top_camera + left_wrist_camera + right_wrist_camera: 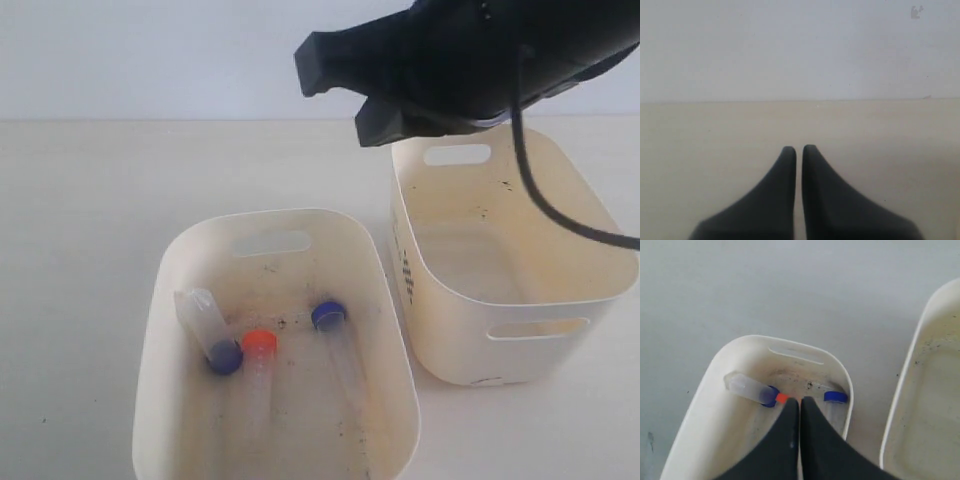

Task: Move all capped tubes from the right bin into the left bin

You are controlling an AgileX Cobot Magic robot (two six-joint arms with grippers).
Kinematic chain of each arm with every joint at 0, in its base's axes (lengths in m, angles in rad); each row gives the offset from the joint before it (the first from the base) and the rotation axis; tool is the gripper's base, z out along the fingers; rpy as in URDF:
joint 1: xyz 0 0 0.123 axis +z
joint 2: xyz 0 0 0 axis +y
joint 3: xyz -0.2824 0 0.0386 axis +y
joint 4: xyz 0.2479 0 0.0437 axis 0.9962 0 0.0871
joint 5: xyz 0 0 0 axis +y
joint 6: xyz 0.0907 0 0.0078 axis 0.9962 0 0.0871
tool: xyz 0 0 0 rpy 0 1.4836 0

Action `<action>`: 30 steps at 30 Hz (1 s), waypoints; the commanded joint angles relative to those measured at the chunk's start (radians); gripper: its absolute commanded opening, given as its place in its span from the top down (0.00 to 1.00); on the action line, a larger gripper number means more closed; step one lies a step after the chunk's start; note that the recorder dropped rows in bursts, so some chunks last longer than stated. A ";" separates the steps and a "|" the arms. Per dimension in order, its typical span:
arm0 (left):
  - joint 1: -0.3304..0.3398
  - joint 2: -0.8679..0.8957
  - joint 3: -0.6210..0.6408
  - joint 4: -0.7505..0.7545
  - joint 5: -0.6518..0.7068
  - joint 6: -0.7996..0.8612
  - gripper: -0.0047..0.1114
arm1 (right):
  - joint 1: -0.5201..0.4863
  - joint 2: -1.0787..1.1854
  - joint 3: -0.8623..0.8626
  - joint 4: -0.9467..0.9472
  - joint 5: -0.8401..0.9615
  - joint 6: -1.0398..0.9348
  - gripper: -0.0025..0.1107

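3 capped tubes (pixel 258 372) lay on the grimy floor of the left bin (pixel 160 290): 2 with blue caps, 1 with an orange cap. The right bin (pixel 450 330) showed no tube on its visible floor, and a 4th could not be seen in any view. The right gripper (pixel 800 404) hung above the bins, jaws pressed together, holding nothing. The left gripper (pixel 799 149) sat over the bare bench (pixel 700 150), jaws almost touching and empty. The task looked nearly or fully done.

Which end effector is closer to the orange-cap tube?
Right. The right end effector hangs above the left bin, with the orange-cap tube under its tips. The left end effector faces only bare table, no tube in its view.
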 commanded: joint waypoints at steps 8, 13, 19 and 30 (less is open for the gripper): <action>-0.007 0.004 -0.002 -0.003 -0.007 -0.004 0.92 | -0.002 -0.313 0.186 -0.150 0.236 0.128 0.98; -0.007 0.004 -0.002 -0.003 -0.007 -0.004 0.92 | -0.002 -0.420 0.210 -0.152 0.453 0.127 0.98; -0.007 0.004 -0.002 -0.003 -0.007 -0.004 0.92 | -0.002 -0.508 0.210 -0.194 0.453 0.068 0.98; -0.007 0.004 -0.002 -0.003 -0.007 -0.004 0.92 | -0.126 -0.680 0.675 -0.259 -0.325 0.066 0.98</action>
